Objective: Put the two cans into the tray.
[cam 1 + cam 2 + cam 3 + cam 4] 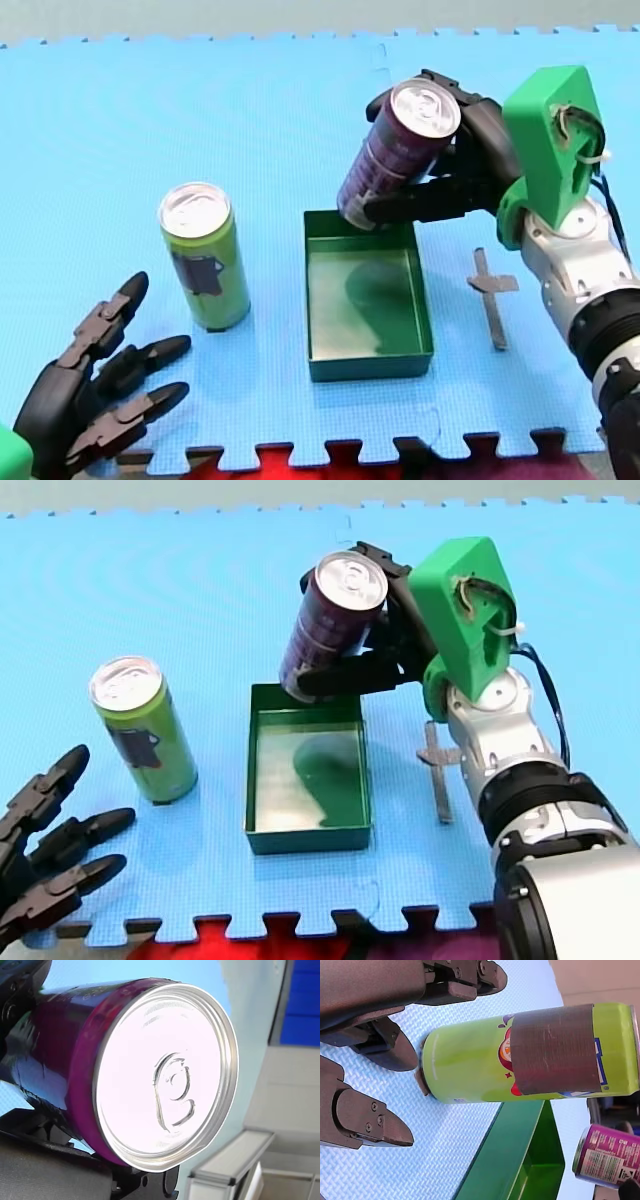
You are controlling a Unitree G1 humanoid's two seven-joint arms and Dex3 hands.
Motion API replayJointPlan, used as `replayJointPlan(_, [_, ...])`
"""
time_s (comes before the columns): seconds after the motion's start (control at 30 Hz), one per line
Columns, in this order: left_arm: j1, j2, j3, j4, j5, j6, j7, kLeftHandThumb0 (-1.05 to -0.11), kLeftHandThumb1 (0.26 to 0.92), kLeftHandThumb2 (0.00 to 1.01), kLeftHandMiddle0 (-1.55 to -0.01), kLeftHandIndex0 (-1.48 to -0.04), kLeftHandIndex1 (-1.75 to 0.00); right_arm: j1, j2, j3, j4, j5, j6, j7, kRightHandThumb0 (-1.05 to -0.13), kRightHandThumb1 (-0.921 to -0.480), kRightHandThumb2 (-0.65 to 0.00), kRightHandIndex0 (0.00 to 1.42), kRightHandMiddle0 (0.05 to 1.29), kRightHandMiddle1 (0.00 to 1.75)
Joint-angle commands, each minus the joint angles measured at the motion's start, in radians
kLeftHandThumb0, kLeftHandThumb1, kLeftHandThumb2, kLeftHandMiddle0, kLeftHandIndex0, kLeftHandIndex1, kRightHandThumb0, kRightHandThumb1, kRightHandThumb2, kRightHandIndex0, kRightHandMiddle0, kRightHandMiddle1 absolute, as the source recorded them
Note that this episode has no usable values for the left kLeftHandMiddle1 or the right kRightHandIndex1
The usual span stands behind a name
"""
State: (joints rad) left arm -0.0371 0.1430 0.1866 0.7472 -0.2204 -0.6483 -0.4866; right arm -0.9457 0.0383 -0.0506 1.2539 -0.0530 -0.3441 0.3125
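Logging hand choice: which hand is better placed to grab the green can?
Left: the left hand is open near the green can; the right hand holds the purple can over the tray.

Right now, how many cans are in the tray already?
None yet. The right hand holds the purple can tilted over the tray's far edge. The green can stands on the mat left of the tray, untouched; the left hand, open, is at the mat's near-left corner.

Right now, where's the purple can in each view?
First head view: purple can tilted in right robot hand over green tray's far edge; left robot hand near-left.
Second head view: can upper centre.
First wrist view: lid close up.
Second wrist view: beyond tray.
Landmark: tray.
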Motion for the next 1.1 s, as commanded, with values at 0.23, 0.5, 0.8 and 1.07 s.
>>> replayJointPlan(0.23, [0.023, -0.001, -0.007, -0.051, -0.002, 0.043, 0.014, -1.048, 0.882, 0.0, -0.45, -0.16, 0.0, -0.019, -0.026, 0.023, -0.005, -0.028, 0.003, -0.018, -0.453, -0.78, 0.0, 0.92, 0.54, 1.75])
replayJointPlan(0.5, [0.039, -0.002, -0.013, -0.082, 0.002, 0.057, 0.023, -1.048, 0.879, 0.0, -0.46, -0.16, 0.0, -0.025, -0.063, 0.072, -0.007, -0.09, -0.017, -0.043, -0.515, -0.779, 0.0, 0.91, 0.54, 1.75])
replayJointPlan(0.8, [0.045, -0.001, -0.017, -0.093, 0.007, 0.066, 0.034, -1.048, 0.88, 0.0, -0.46, -0.16, 0.0, -0.033, -0.091, 0.134, -0.01, -0.172, -0.033, -0.11, -0.587, -0.792, -0.005, 0.91, 0.55, 1.75])
replayJointPlan(1.07, [0.043, -0.003, -0.017, -0.09, 0.003, 0.063, 0.03, -1.048, 0.878, 0.0, -0.46, -0.16, 0.0, -0.025, -0.062, 0.122, 0.022, -0.153, -0.043, -0.111, -0.636, -0.799, -0.005, 0.91, 0.57, 1.75])
